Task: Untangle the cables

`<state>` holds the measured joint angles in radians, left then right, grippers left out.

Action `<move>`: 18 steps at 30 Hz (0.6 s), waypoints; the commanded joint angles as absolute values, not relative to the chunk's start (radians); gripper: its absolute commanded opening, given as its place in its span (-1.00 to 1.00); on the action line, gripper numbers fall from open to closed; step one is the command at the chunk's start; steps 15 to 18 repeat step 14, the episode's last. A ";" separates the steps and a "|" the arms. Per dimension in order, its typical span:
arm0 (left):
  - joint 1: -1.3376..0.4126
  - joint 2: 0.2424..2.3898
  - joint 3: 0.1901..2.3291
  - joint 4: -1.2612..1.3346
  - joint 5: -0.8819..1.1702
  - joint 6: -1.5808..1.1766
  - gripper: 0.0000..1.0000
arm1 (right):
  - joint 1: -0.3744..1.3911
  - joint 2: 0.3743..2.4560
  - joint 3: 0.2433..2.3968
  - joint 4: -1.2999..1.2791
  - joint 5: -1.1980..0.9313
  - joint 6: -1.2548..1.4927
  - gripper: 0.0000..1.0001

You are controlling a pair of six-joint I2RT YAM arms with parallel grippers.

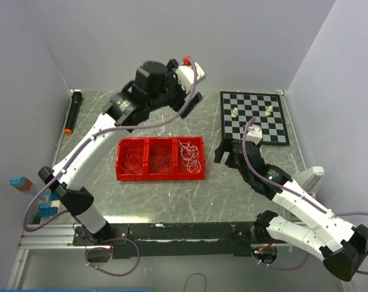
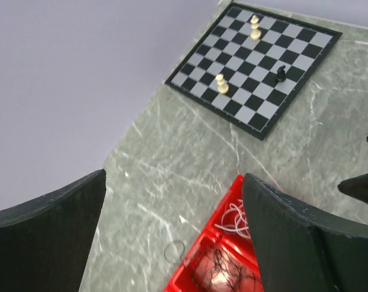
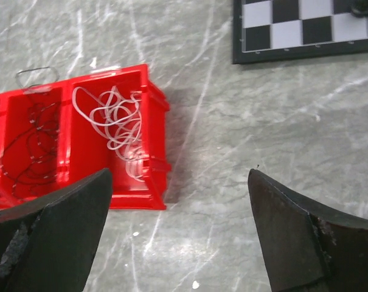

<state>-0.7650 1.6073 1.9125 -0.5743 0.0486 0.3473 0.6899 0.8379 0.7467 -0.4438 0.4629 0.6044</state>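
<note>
The cables lie sorted in a red three-compartment tray (image 1: pixel 160 177). Red cables (image 1: pixel 132 161) fill the left bin, black cables (image 1: pixel 161 159) the middle bin, and white cables (image 1: pixel 190 155) the right bin. One thin black loop (image 2: pixel 174 250) lies on the table just behind the tray. My left gripper (image 2: pixel 173 176) hangs open and empty above the table behind the tray's far edge. My right gripper (image 3: pixel 179 171) is open and empty over bare table, just right of the tray's white-cable bin (image 3: pixel 117 121). The black loop (image 3: pixel 34 76) also shows at the tray's back rim.
A chessboard (image 1: pixel 255 117) with a few pieces lies at the back right. A black marker with an orange tip (image 1: pixel 73 112) lies along the left wall. Blue blocks (image 1: pixel 47 208) sit off the table's left edge. White walls close in the back and sides.
</note>
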 commanded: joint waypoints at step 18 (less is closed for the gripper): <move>-0.303 1.382 1.597 -0.753 -0.036 0.012 0.93 | 0.669 0.942 0.937 -0.603 0.353 0.606 1.00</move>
